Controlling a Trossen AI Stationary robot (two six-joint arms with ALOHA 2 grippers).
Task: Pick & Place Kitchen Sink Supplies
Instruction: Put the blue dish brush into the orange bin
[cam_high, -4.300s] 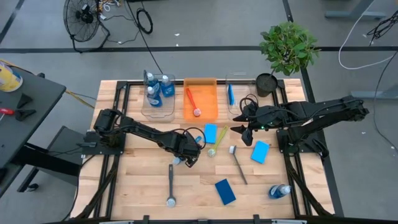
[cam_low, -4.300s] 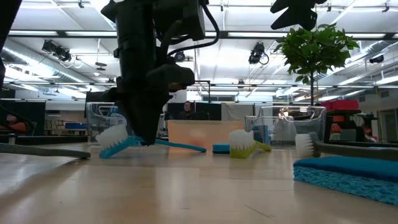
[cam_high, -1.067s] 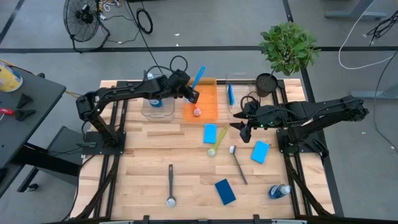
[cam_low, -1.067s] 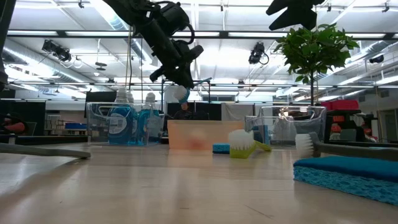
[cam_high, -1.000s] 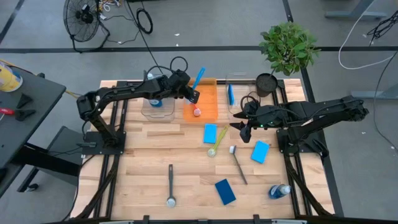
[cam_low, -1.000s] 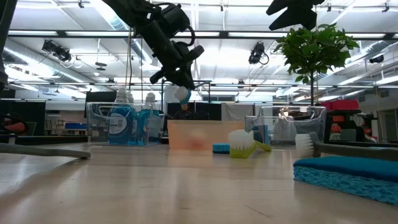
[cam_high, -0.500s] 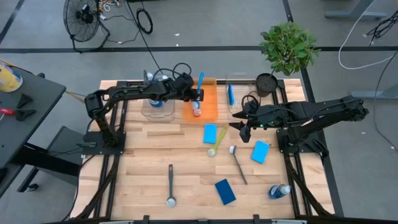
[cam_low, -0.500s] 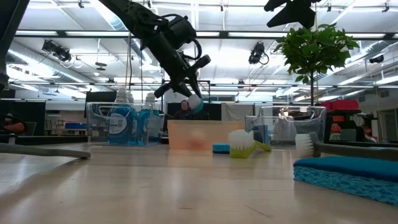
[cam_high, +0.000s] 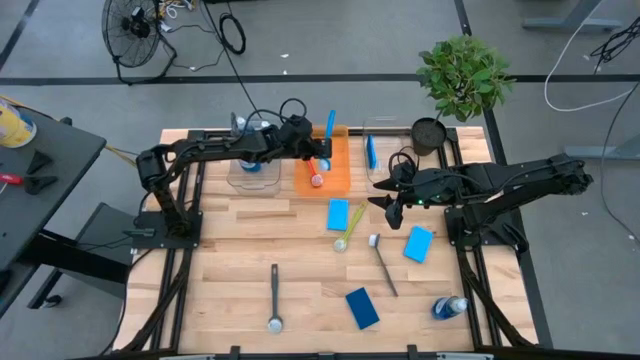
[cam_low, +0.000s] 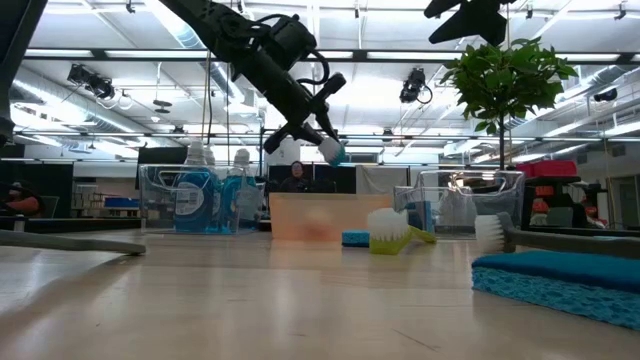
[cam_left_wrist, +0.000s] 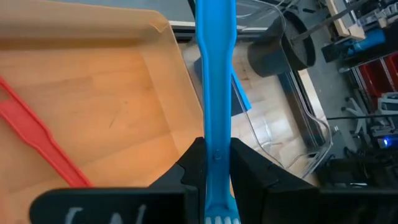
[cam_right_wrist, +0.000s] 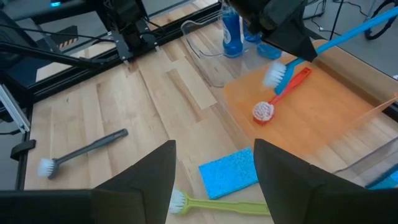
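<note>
So the left claw (cam_high: 312, 152) pinches the blue brush (cam_high: 329, 128) near its bristles, above the orange bin (cam_high: 338, 172) at 12 o'clock. Light, stiff, slippery handle. Right claw (cam_high: 386, 210) waits open.

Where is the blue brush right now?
In the high view the blue brush is held in the left gripper above the orange bin, at the table's far edge, with a red brush lying below it.
</note>
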